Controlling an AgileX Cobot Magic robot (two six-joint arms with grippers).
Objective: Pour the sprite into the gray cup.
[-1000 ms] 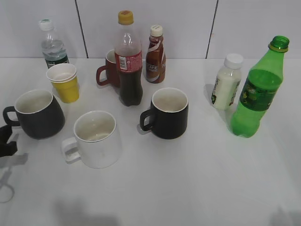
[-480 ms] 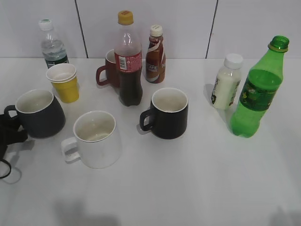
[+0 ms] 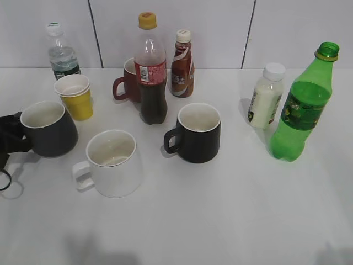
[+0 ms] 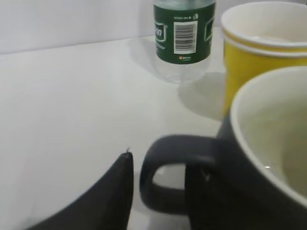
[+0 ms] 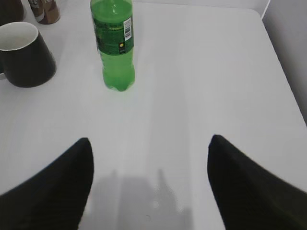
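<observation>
Compared with a moment earlier, the left end effector has slid in from the table's left edge and now sits at the handle of the gray cup, which has shifted and tilted slightly. That suggests the cup is being gripped or nudged ready for the pour. In the left wrist view two dark fingers show, apart, around the cup's loop handle. The cup is matte charcoal with a glossy white inside, widening toward its base. The right end effector has its fingers spread wide apart, holding nothing, hovering over bare white table. Ahead of it and slightly left stands the sprite, a tall translucent green plastic bottle, capped, untouched
</observation>
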